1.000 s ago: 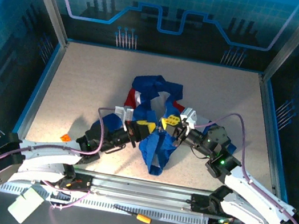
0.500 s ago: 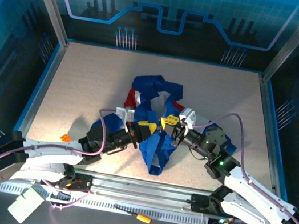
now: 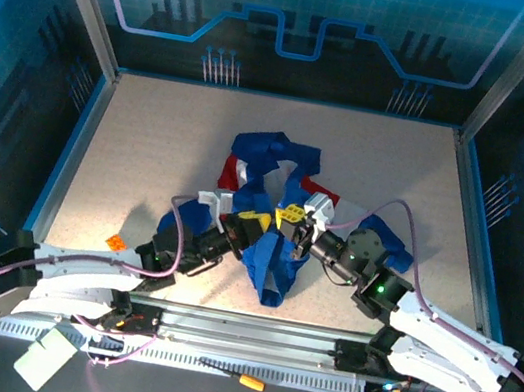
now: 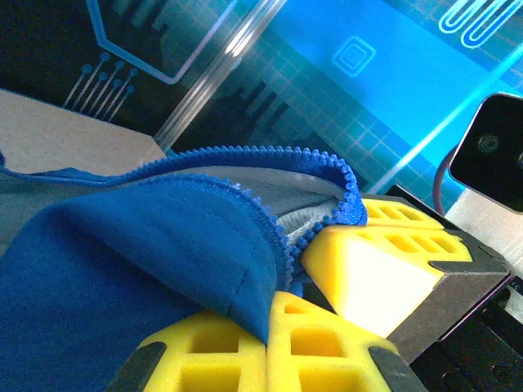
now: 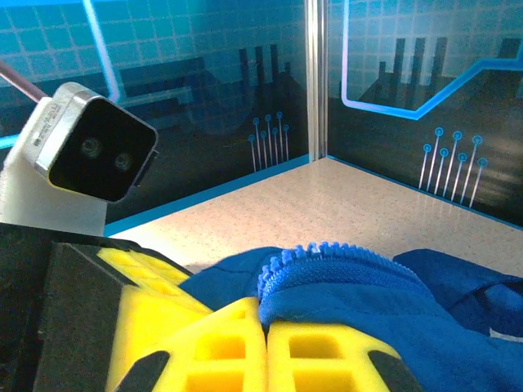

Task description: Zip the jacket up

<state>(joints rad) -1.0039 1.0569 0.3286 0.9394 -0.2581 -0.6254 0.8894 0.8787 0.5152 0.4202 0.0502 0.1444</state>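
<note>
The left jaws are pressed shut on a fold of the jacket [image 3: 265, 207] beside its zipper teeth [image 4: 270, 159]. Blue cloth drapes over their yellow pads [image 4: 196, 359], so the pinched edge itself is hidden. The right jaws are likewise closed on the jacket, with a curl of zipper rising just above their pads [image 5: 319, 355]; cloth covers the line of contact there too. The two pairs of jaws sit just beside each other, nearly tip to tip, over the middle of the crumpled jacket, which lies on the table [image 3: 151, 136] and spreads out beyond and beneath them. The zipper slider cannot be made out, only slivers of the red and white bands show among the folds, and the wrist views cut off the rest of the garment
</note>
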